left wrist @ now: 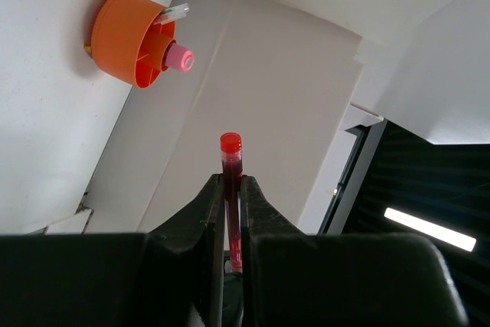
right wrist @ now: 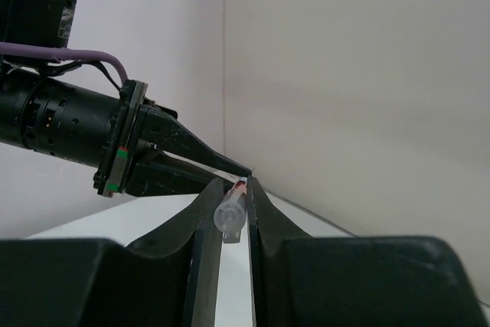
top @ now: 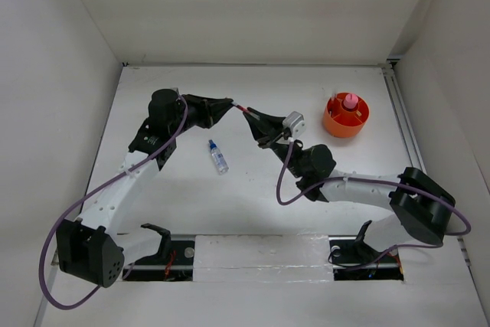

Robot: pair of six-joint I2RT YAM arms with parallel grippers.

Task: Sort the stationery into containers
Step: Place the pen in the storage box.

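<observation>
A thin red pen [top: 240, 108] hangs above the table between both grippers. My left gripper [top: 230, 103] is shut on its red end [left wrist: 230, 158], which sticks out past the fingertips in the left wrist view. My right gripper [right wrist: 234, 185] has its jaws closed against the pen's clear end [right wrist: 230, 216], tip to tip with the left gripper [right wrist: 222, 162]. The orange tub [top: 345, 115] stands at the back right with a pink-capped cylinder [top: 350, 101] upright inside. In the left wrist view the tub [left wrist: 126, 40] also holds a clear tube [left wrist: 174, 13]. A clear blue-capped bottle [top: 219, 156] lies on the table.
White walls close off the table on the back, left and right. Purple cables loop from both arms, and the right arm's cable [top: 285, 181] hangs low near the table's middle. A metal rail [top: 402, 124] runs along the right edge.
</observation>
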